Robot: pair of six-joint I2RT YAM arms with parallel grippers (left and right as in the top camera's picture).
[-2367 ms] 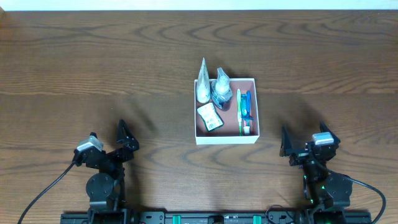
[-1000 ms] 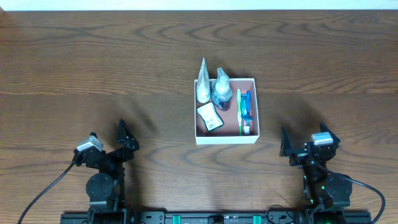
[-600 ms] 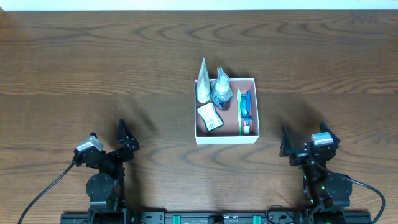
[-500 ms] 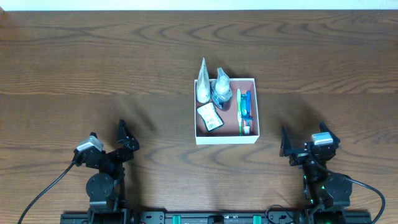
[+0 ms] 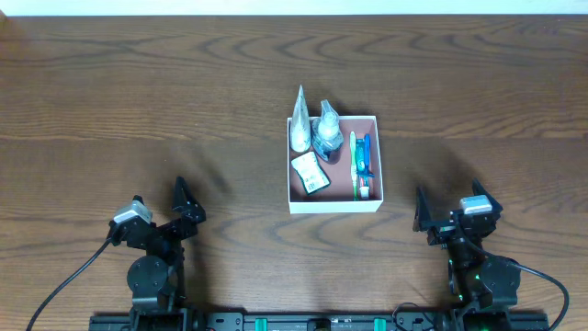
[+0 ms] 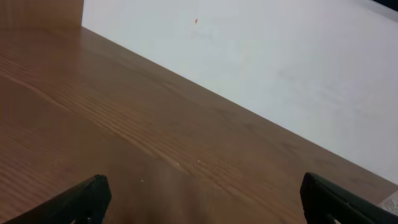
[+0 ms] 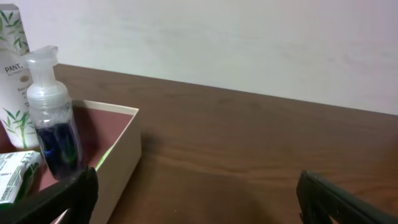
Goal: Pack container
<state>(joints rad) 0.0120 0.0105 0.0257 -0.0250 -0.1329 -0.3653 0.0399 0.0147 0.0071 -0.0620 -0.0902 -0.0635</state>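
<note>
The container [image 5: 335, 204], a shallow white-walled box with a reddish-brown inside, sits at the table's middle. In it stand a white tube [image 5: 299, 124] and a clear pump bottle [image 5: 325, 131]. A green-and-white packet [image 5: 310, 173] and toothbrushes [image 5: 360, 162] lie flat beside them. My left gripper [image 5: 158, 193] rests open near the front left, far from the box. My right gripper [image 5: 447, 193] stands open at the front right. The right wrist view shows the container's wall [image 7: 118, 163], the pump bottle [image 7: 53, 130] and the tube [image 7: 13, 74] left of the open gripper [image 7: 199, 200]. The left gripper [image 6: 208, 202] faces bare wood.
Dark wooden tabletop [image 5: 138, 101] stretches all around the box. A pale wall [image 6: 280, 56] runs behind the table's far edge. The arm bases and cables [image 5: 64, 280] sit along the front edge.
</note>
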